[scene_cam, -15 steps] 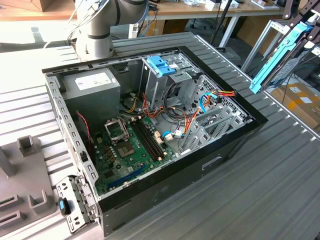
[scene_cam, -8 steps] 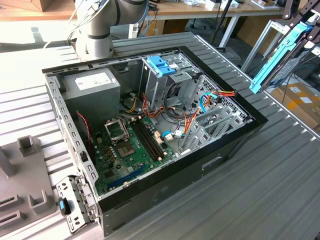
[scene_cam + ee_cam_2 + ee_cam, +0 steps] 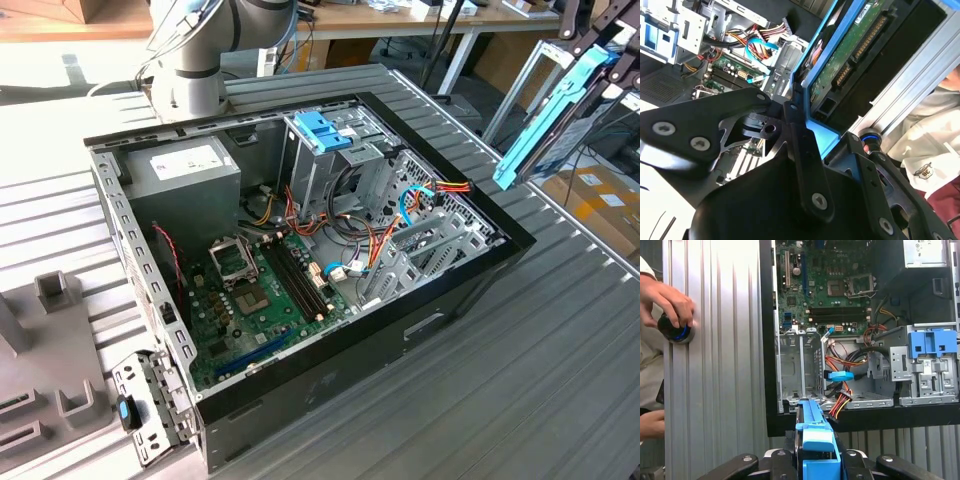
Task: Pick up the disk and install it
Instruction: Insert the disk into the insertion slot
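Up close, the gripper (image 3: 817,462) is clamped on one end of the disk (image 3: 817,432). Its black fingers press the light-blue carrier rails from either side, so the grip falls on plastic rather than on the green circuit board seen in the second wrist view. The disk is held edge-on with its free end pointing toward the computer case (image 3: 865,420). I judge this pose is meant to line the rails up with a bay.

In the exterior view the disk hangs tilted in the air to the exterior view's right of the case, well apart from it and above the ribbed metal table (image 3: 725,365).

Beyond the case's near wall is an open grey drive bay (image 3: 800,365). Beside it are orange, red and blue cables, and further along the same wall is the blue handle (image 3: 932,342) on its grey cage. Further in are the motherboard (image 3: 830,290) and the power supply (image 3: 925,252). The case lies on its side with the panel off, which leaves the inside open from above.

Off to the side, a person's hand (image 3: 667,300) rests on a round knob (image 3: 674,327) on the table.

By count there is one disk, one gripper, one case, one blue handle and one knob.
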Tool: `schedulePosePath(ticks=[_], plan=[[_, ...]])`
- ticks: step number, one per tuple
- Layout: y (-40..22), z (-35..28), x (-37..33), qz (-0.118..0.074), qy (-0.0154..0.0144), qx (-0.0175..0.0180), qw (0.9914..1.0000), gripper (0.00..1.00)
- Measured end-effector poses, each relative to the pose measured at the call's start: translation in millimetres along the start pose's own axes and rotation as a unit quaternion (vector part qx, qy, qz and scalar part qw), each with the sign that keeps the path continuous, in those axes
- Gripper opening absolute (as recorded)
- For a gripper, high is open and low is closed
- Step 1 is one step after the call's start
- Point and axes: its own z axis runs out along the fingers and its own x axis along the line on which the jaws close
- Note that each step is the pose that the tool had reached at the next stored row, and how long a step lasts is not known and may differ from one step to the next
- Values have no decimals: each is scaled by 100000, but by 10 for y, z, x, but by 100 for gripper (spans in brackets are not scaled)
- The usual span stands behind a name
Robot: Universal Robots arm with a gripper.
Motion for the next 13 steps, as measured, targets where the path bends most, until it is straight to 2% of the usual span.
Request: schedulePosePath(ticks=[13], plan=[[56,4,3,1,-2,-1,100000,37]])
